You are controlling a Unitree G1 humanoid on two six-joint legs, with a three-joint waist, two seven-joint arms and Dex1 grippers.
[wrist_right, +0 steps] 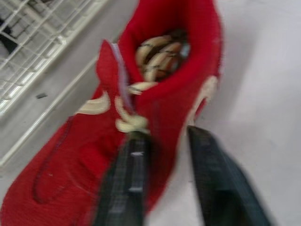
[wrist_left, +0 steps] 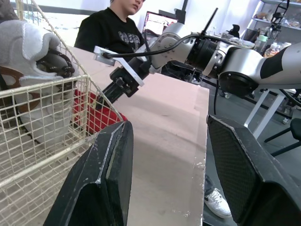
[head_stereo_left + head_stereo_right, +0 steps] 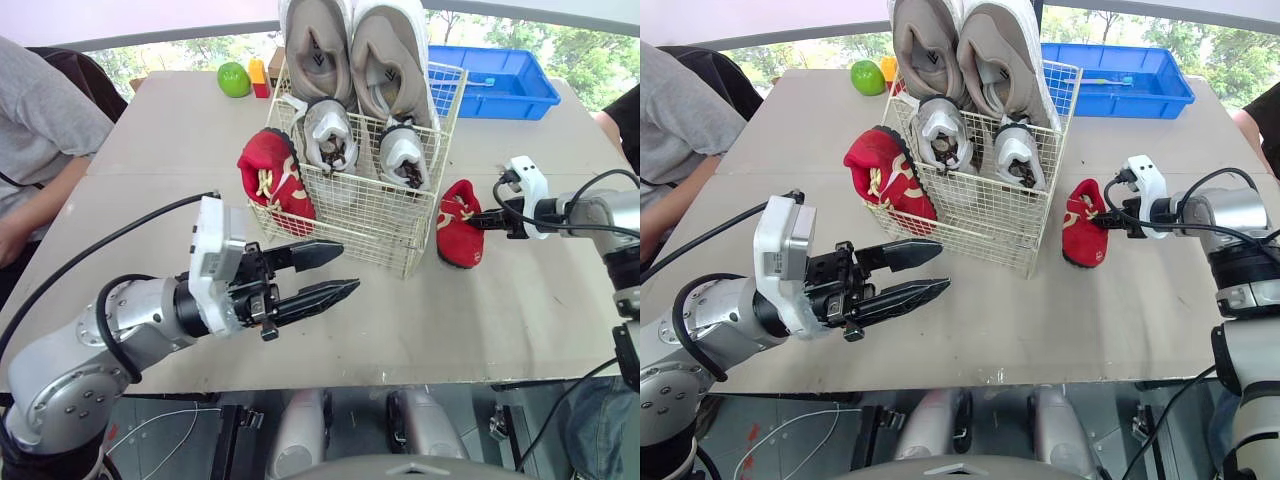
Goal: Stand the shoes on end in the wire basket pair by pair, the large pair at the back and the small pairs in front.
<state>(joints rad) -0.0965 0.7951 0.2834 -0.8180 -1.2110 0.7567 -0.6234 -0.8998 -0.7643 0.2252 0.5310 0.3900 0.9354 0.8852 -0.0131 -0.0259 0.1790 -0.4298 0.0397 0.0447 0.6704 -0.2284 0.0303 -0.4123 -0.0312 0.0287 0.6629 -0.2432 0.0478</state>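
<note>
Nearest, the left end effector [image 3: 348, 267] hovered released before the cream wire basket [image 3: 370, 215]; the right end effector [image 1: 167, 139] clenched a small red fabric shoe [image 3: 459, 225] on the worktop [image 3: 450, 320].

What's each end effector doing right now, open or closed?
Left end effector: open, holding nothing.
Right end effector: closed on the red shoe at the wire basket's right.

Grey table [image 3: 480, 320] carrying wire basket [image 3: 350, 200] near middle. Left red shoe [image 3: 275, 180] leaning against basket's left wall. Right red shoe [image 3: 458, 225] standing just beside basket's right corner. Green apple [image 3: 234, 79] and yellow-red block [image 3: 258, 76] sitting side by side near far edge. Blue bin [image 3: 500, 108] sitting at far right corner.
</note>
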